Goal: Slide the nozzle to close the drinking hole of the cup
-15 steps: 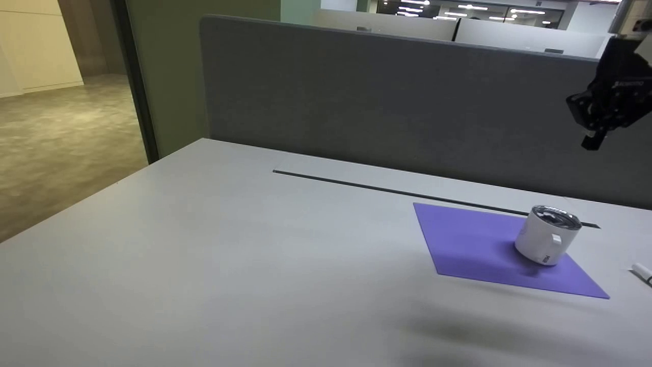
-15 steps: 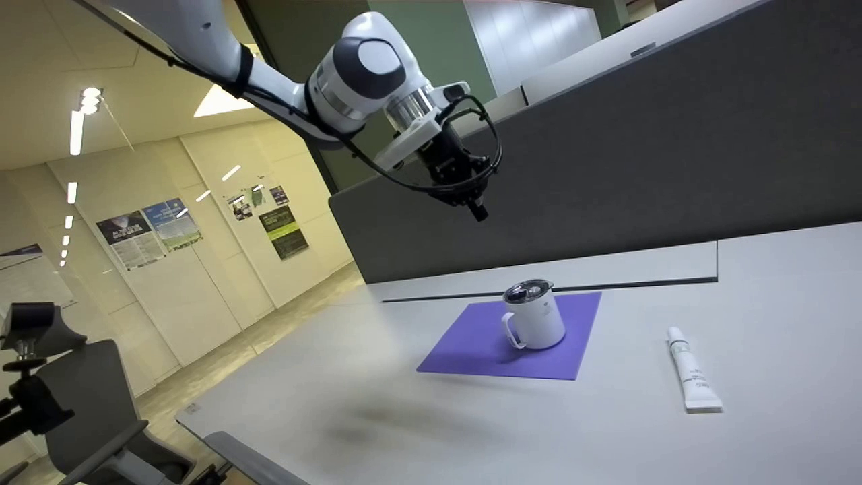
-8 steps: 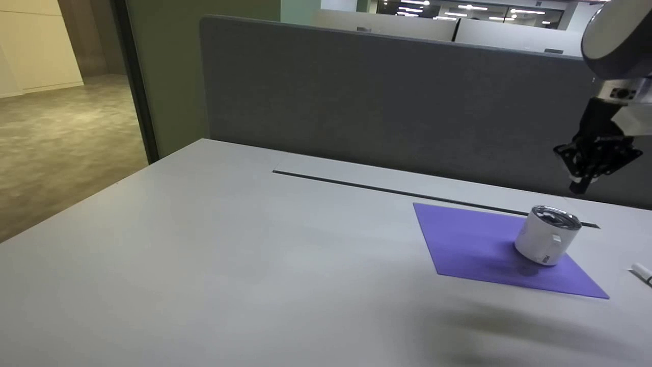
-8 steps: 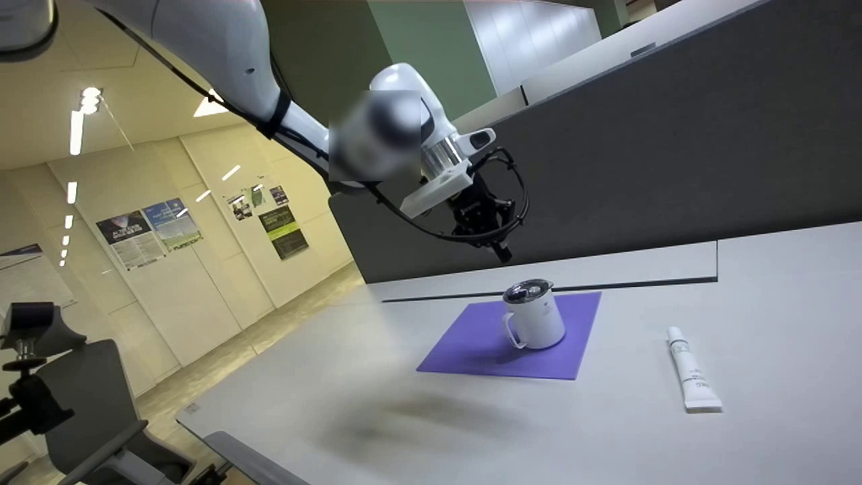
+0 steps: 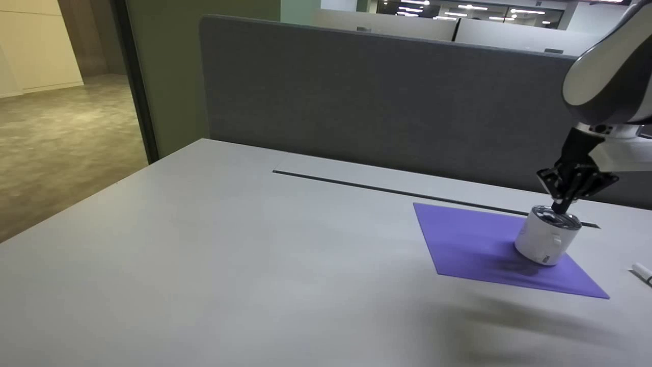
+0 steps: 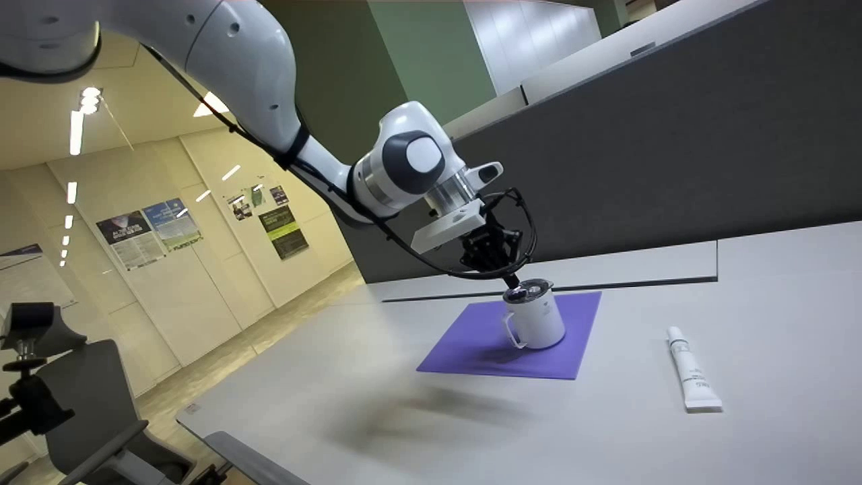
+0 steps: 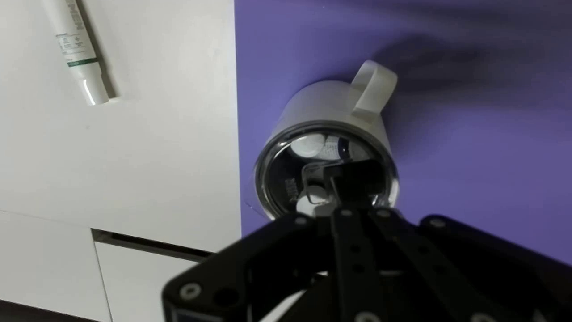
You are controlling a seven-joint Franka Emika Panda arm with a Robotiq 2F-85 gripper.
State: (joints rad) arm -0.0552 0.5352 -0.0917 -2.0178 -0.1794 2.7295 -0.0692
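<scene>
The white cup [image 5: 540, 242] stands upright on the purple mat, its handle showing; it is also in an exterior view [image 6: 539, 325] and the wrist view [image 7: 313, 105]. Its dark see-through lid [image 7: 280, 179] has a shiny rim. A clear, rectangular raised piece on the lid, apparently the nozzle [image 7: 305, 179], lies just left of my fingertips in the wrist view and is partly hidden by them. My gripper [image 7: 355, 179] is shut, its fingertips together over the lid; it shows in both exterior views [image 5: 560, 206] [image 6: 512, 281]. I cannot tell whether the tips touch the lid or nozzle.
The purple mat [image 5: 463, 239] lies on the white table [image 5: 254, 255]. A white tube [image 6: 693, 377] lies beside the mat, also in the wrist view [image 7: 73, 44]. A grey partition [image 5: 377, 112] stands behind, with a dark slot [image 5: 356, 185] in the table before it.
The arm has come down over the past second, and the gripper has moved from well above the cup to its lid. The cup, mat and tube have not moved.
</scene>
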